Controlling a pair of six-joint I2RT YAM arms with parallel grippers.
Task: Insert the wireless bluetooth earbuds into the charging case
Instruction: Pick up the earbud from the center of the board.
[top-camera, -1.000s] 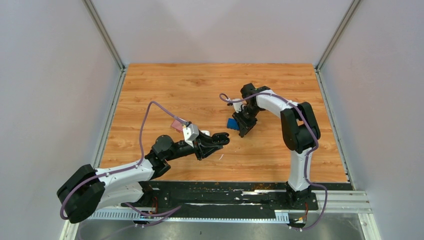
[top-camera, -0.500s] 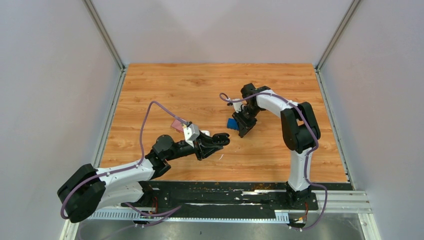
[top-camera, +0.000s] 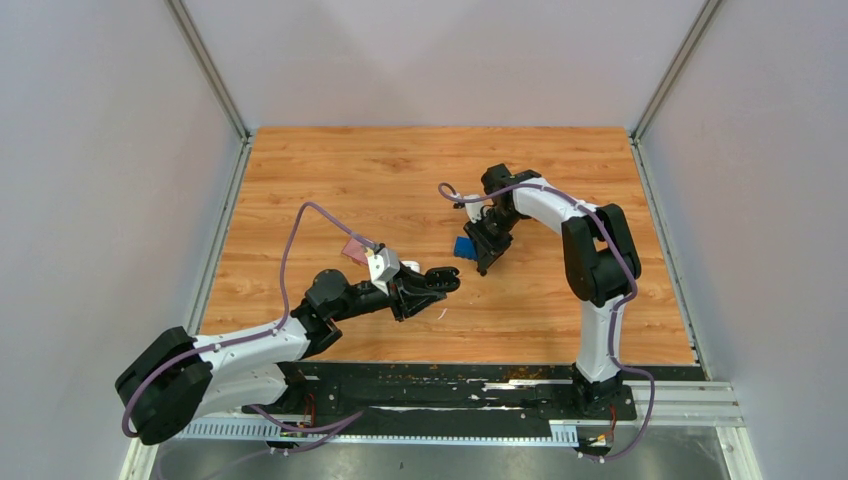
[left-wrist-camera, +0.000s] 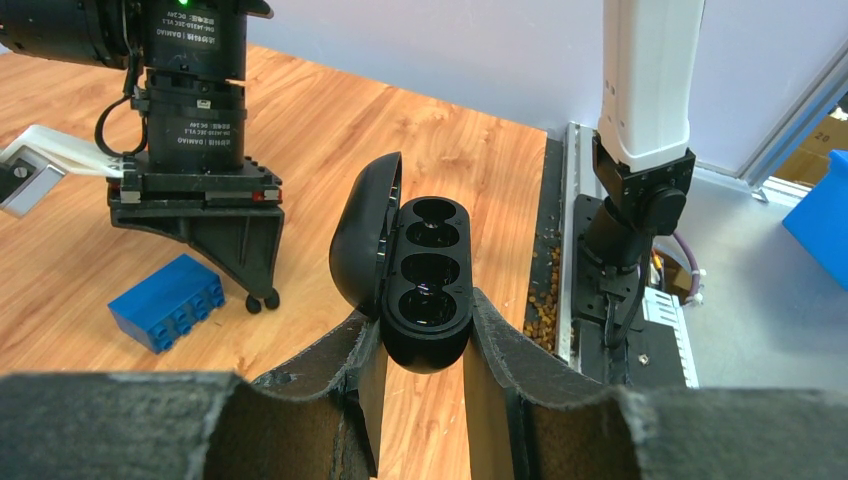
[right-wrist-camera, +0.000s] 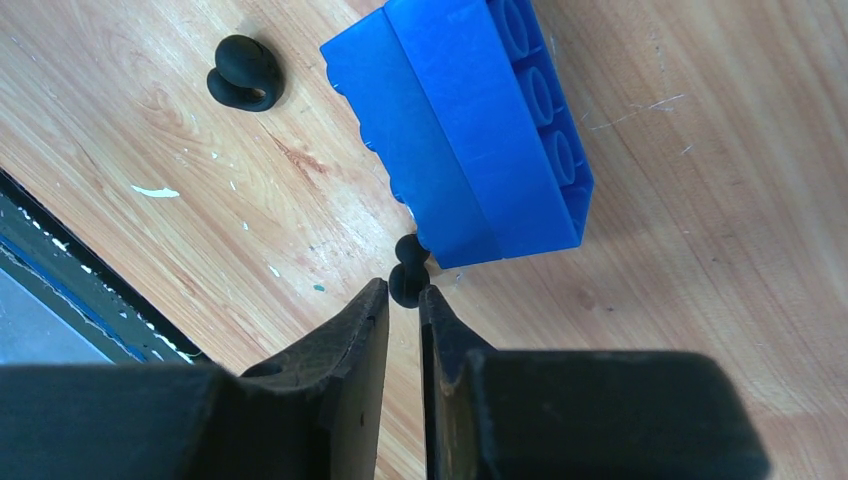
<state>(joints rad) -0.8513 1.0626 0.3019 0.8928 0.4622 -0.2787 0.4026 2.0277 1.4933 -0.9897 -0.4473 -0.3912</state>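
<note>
**Where my three cameras sit**

The top camera hangs far above and behind my bases, looking down over the whole table (top-camera: 330, 180). My left wrist camera looks rightward past the left gripper (left-wrist-camera: 422, 322), close. My right wrist camera stares straight down past the right gripper (right-wrist-camera: 405, 298), closer. All three share the block (top-camera: 464, 246).

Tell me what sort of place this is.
Probably a robotics lab test cell: a wood-grain tabletop boxed in by plain white panels, two robot arms bolted at its near edge, and small practice items, a blue block and an open charging case.
</note>
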